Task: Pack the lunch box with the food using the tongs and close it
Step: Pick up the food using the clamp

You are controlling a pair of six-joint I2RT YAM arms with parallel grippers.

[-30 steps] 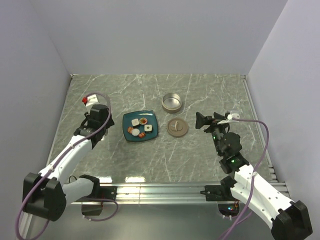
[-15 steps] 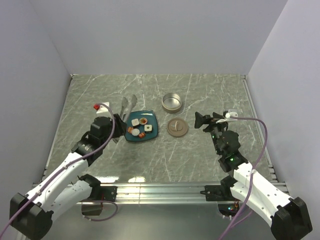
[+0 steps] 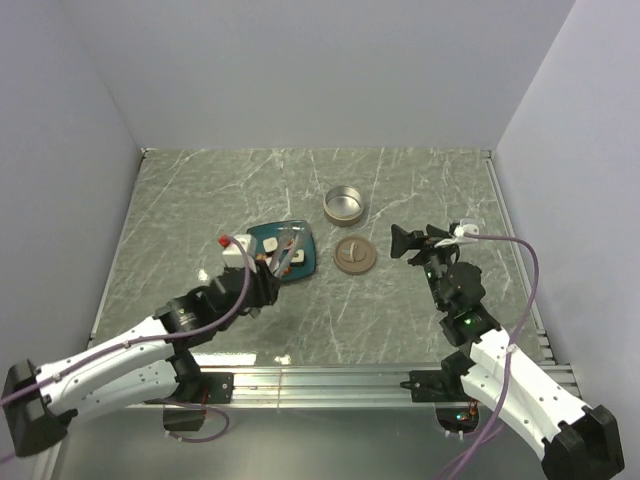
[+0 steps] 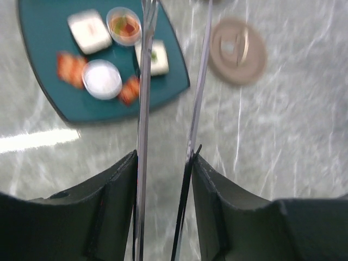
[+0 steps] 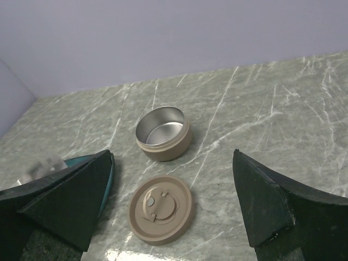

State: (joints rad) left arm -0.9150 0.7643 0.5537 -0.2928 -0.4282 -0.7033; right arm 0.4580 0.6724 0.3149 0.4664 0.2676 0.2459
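Since its lid is off, the silver lunch box shows empty.

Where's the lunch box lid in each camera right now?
Top external: the lid lies centre, right of the teal plate.
Left wrist: upper right.
Right wrist: bottom centre, in front of the open lunch box.
Shared landmark: the teal plate, left of the lid throughout.

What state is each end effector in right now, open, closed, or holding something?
Left end effector: closed on the tongs, their tips over the teal plate.
Right end effector: open, holding nothing.
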